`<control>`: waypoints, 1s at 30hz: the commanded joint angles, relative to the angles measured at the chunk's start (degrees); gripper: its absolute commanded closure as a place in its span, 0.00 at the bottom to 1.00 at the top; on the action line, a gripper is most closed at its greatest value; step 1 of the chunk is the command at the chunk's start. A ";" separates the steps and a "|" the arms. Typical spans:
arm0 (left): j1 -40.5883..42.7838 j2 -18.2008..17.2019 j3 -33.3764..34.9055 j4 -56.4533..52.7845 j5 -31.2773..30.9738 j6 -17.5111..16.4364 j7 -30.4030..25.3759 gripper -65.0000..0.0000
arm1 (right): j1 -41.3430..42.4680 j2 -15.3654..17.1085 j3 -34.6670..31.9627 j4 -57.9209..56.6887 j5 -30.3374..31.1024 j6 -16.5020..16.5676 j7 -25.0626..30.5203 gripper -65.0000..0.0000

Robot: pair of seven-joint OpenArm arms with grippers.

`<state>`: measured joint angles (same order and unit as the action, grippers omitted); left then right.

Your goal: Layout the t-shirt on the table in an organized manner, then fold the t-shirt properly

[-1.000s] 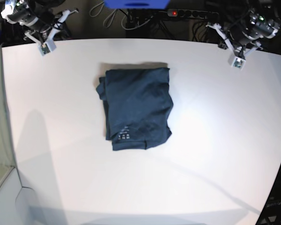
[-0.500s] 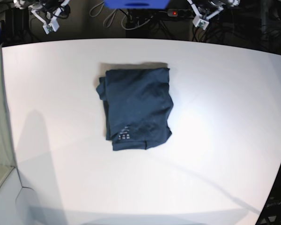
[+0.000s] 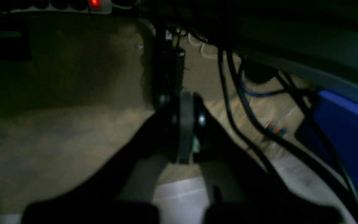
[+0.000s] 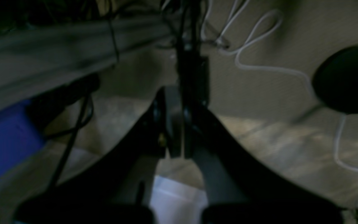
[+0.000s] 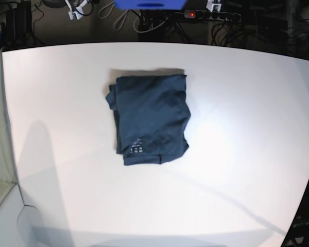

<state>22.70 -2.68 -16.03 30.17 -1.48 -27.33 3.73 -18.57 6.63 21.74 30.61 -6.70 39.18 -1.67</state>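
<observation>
The dark navy t-shirt (image 5: 150,118) lies folded into a compact rectangle in the middle of the white table (image 5: 247,154), its small white label mark near the front left corner. Nothing touches it. Both arms are pulled back past the table's far edge; only small white tips show at the top of the base view. In the left wrist view my left gripper (image 3: 183,130) is shut with nothing in it, hanging over the floor and cables. My right gripper (image 4: 177,124) is shut and empty too, also over the floor behind the table.
Behind the far edge sit a blue box (image 5: 149,4), a power strip with a red light (image 5: 191,14) and tangled cables (image 3: 244,102). A white cable (image 4: 259,62) and a black round object (image 4: 346,81) lie on the floor.
Both arms have drawn back from over the table's far corners to behind its far edge, nearly leaving the base view. The t-shirt has not moved.
</observation>
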 commanded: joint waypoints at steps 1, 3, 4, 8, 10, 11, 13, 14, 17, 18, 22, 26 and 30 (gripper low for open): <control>-0.06 0.08 0.16 -1.73 -0.06 0.91 -2.54 1.00 | 0.06 0.36 0.29 -1.12 0.15 0.82 2.07 1.00; -1.64 0.17 0.25 -6.39 -0.06 3.82 -7.11 1.00 | 0.68 0.18 0.29 -3.75 -0.47 0.82 4.79 1.00; -2.79 0.17 0.25 -8.94 -0.06 4.87 -8.52 1.00 | 0.94 -0.35 0.29 -4.63 -0.47 0.82 6.02 1.00; -9.82 -0.71 0.25 -20.55 -0.06 10.06 -10.89 1.00 | 0.85 -0.79 -3.32 -5.34 -0.47 0.82 10.77 1.00; -11.93 -1.32 0.34 -23.18 -0.06 12.61 -10.98 1.00 | 0.59 -0.96 -6.75 -5.95 -0.47 -4.06 12.18 1.00; -12.37 -1.41 0.34 -23.27 -0.06 14.19 -11.07 1.00 | 0.77 -0.96 -8.68 -7.45 -0.47 -10.83 12.88 1.00; -12.81 -1.50 0.34 -23.27 -0.06 17.44 -11.07 1.00 | 2.17 -0.96 -13.25 -12.28 -0.47 -23.57 15.25 1.00; -13.51 -1.59 0.34 -23.27 -0.06 19.20 -11.07 1.00 | 3.49 -0.88 -15.63 -15.18 -0.47 -30.26 17.10 1.00; -14.21 -1.76 2.36 -23.36 -0.06 23.86 -11.16 1.00 | 5.25 -0.96 -20.81 -21.86 -0.47 -47.13 22.99 1.00; -14.39 -1.76 3.42 -23.36 -0.06 24.83 -11.16 1.00 | 5.42 -1.31 -22.92 -22.22 -0.47 -50.91 24.31 1.00; -14.57 -1.32 6.23 -23.36 -0.06 25.18 -11.33 1.00 | 5.42 -2.37 -26.00 -22.22 -0.29 -54.70 24.66 1.00; -14.65 -1.32 8.34 -23.54 -0.06 25.53 -14.32 1.00 | 5.42 -2.46 -25.91 -22.22 -0.29 -54.70 24.66 1.00; -15.45 -1.50 9.04 -24.06 -0.24 25.53 -14.94 1.00 | 5.42 -1.40 -25.30 -22.22 -0.20 -54.70 24.66 1.00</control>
<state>7.27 -3.97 -7.11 5.98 -1.69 -2.50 -10.63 -12.75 4.86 -3.64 8.36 -7.09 -15.27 22.35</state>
